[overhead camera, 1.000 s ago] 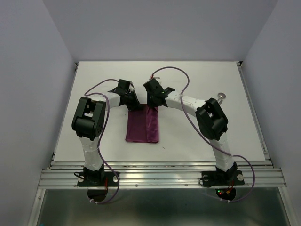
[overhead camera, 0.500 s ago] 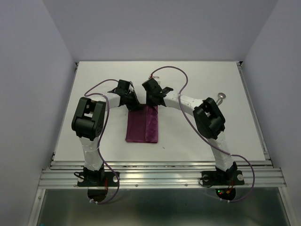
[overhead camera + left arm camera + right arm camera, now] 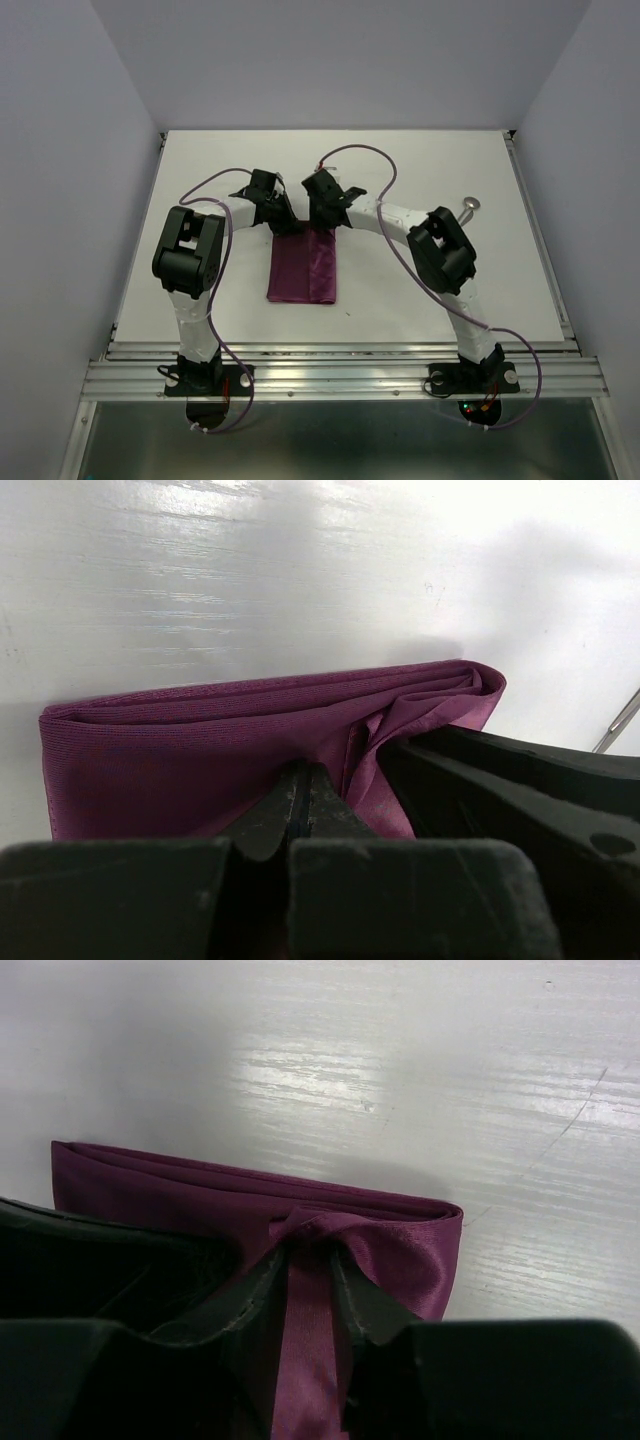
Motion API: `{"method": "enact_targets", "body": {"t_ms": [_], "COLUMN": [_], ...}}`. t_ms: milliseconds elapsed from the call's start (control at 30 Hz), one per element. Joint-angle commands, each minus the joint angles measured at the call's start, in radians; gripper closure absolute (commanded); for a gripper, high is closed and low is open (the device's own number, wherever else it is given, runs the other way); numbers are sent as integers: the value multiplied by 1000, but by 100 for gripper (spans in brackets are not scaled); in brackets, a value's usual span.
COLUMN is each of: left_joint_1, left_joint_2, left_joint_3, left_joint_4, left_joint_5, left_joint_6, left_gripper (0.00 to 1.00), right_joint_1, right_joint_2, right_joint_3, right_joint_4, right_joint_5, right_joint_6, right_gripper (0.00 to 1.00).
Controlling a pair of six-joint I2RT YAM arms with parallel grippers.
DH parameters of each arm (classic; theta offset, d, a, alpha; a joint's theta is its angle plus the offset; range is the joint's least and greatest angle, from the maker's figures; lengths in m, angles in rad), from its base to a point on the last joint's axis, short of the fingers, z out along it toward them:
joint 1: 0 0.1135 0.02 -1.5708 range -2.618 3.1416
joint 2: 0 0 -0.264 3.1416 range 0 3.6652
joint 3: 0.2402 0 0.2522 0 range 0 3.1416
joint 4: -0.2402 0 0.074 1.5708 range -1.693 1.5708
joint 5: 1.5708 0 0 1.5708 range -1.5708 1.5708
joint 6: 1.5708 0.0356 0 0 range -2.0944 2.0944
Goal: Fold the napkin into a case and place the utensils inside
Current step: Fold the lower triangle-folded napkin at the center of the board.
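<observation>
Place: a robot lab test cell, by the look of it, not a home or a shop.
Enclosure: plain pale walls [image 3: 60, 200] box in a white table [image 3: 380, 310] on three sides.
Rig: a left arm [image 3: 188, 250] and a right arm [image 3: 445, 250] stand bolted to a slotted aluminium rail [image 3: 340, 378].
Wiring: purple cables [image 3: 362, 149] loop loose over the arms.

The top camera hangs above and behind the arms, looking down on the whole tabletop [image 3: 450, 160], its near edge at the bottom. Each wrist camera sits low and very close, one behind the left gripper [image 3: 300, 790] and one behind the right gripper [image 3: 308, 1260], facing out across the tabletop. All three views share the far end of the napkin [image 3: 303, 268].
</observation>
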State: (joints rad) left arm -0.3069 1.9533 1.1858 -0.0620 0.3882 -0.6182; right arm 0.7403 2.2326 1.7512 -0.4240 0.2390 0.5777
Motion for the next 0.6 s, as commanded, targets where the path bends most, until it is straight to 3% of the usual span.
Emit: {"method": "enact_targets", "body": {"t_ms": [0, 133, 333, 567], "left_joint_1": [-3, -3, -3, -3], "left_joint_2": [-11, -8, -1, -2], "left_joint_3": [-18, -17, -22, -25], "left_joint_4": [-61, -61, -56, -55], "left_joint_5": [-32, -34, -31, -31], "left_joint_6": [23, 21, 18, 17], "left_gripper": [100, 100, 100, 100], "right_joint_1": [5, 14, 48, 105], "right_joint_2": [-108, -160, -250, -261], "right_joint_3": [-19, -87, -228, -280], "right_joint_4": [31, 28, 37, 33], "right_joint_5": [-15, -44, -38, -26], "right_joint_6": [-9, -7, 17, 45], "right_gripper": [66, 57, 56, 56]}}
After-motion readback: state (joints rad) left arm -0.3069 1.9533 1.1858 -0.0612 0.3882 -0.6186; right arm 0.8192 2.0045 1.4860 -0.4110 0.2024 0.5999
